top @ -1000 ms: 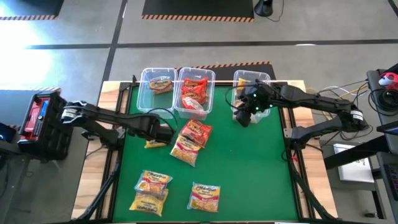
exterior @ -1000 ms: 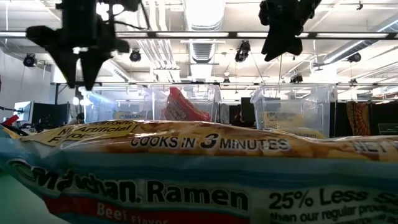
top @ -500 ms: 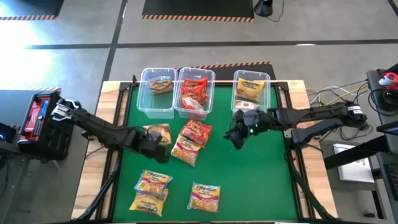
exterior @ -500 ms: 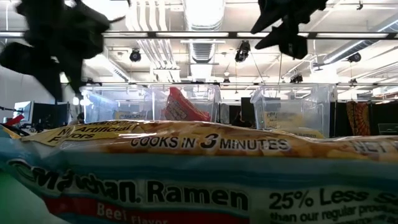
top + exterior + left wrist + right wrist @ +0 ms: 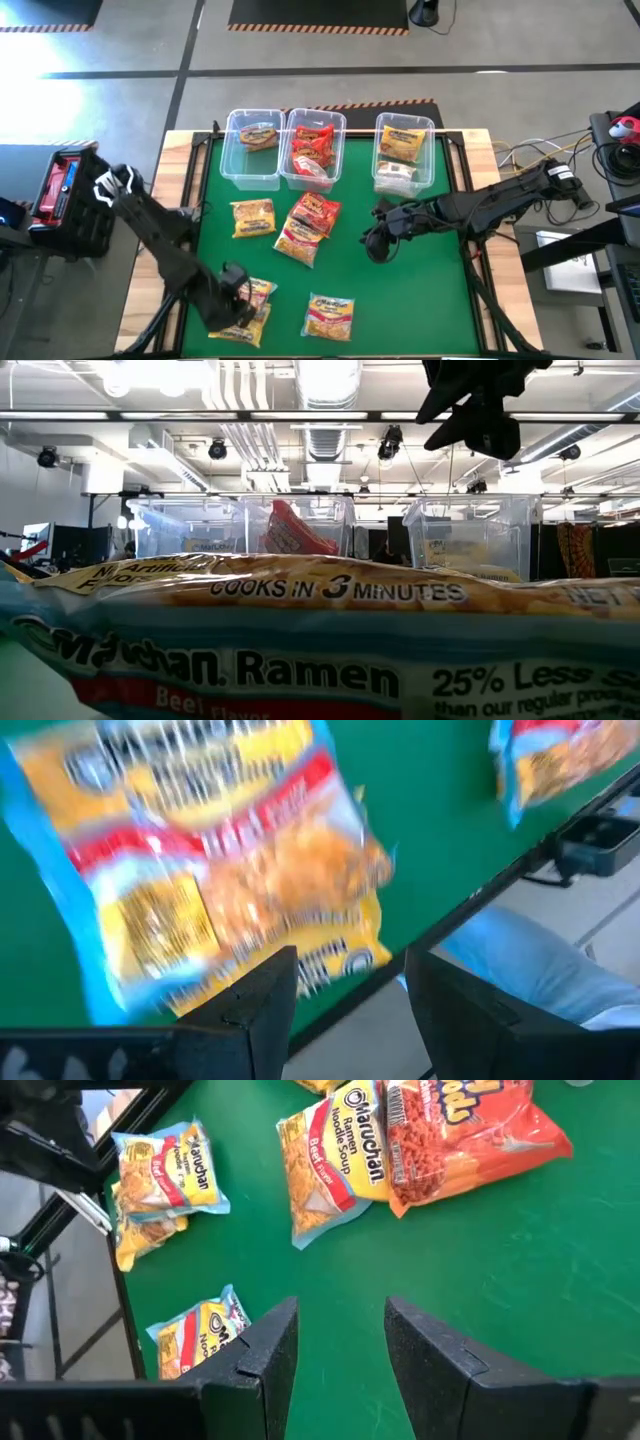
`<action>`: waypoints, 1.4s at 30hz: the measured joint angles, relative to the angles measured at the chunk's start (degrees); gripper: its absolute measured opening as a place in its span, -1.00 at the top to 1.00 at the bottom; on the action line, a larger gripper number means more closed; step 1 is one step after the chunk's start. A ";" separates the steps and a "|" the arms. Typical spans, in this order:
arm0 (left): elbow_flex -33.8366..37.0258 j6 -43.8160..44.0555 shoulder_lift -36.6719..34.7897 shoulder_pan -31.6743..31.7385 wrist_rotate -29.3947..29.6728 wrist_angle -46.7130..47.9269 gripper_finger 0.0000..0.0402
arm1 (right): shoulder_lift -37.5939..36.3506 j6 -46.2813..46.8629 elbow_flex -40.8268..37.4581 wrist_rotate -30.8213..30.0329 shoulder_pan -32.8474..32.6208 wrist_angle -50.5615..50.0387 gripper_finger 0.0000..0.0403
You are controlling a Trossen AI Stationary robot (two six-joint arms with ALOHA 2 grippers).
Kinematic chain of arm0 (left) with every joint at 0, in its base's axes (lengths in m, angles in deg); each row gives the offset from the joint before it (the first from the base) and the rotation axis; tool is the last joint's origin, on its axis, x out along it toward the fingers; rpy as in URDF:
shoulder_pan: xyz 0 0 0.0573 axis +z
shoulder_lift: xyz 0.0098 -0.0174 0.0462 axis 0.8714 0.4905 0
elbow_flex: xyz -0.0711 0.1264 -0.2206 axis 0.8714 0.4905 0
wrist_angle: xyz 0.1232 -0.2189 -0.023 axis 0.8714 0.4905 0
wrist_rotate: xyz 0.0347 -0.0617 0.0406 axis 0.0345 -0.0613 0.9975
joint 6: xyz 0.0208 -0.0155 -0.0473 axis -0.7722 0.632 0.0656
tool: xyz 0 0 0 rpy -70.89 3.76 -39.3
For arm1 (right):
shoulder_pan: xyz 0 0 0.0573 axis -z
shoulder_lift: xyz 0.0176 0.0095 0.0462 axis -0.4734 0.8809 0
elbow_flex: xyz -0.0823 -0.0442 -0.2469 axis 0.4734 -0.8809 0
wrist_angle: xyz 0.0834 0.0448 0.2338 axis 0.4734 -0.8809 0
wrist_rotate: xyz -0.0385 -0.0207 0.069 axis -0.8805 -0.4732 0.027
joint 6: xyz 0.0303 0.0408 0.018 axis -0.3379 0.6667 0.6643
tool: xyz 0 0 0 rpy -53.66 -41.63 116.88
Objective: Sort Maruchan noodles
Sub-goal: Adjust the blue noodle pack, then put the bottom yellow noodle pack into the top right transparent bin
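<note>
Left gripper (image 5: 232, 300) hangs over the packet pair (image 5: 243, 308) at the lower left of the high view, its fingers (image 5: 262, 992) spread apart with nothing between them; the wrist view shows a yellow, red and blue packet (image 5: 205, 870) just beyond the tips. Another packet (image 5: 329, 315) lies alone at lower centre, and its printed flank fills the low view. Right gripper (image 5: 377, 243) hovers over bare green mat (image 5: 420, 300) right of centre, also open and empty.

Mid-table, a single yellow packet (image 5: 252, 218) lies left of a red packet (image 5: 317, 212) that overlaps a pale one (image 5: 298, 241). Along the upper edge stand three clear bins: the left bin (image 5: 232, 150) holds a yellowish packet, the middle bin (image 5: 338, 150) red ones, the right bin (image 5: 428, 150) yellow ones.

These packets look light, with crinkly, slick film over what is likely a brittle noodle block. A hard squeeze across the middle could crack it. Better, I judge, to pinch across a short side, or at the flat sealed end, and lift gently, since the lower-left pair overlap and one may drag the other.
</note>
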 joint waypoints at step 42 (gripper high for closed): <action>-20.12 14.98 23.77 -0.85 -5.47 13.85 0.15 | 0.39 -10.80 -0.02 -0.03 -9.43 -0.43 0.31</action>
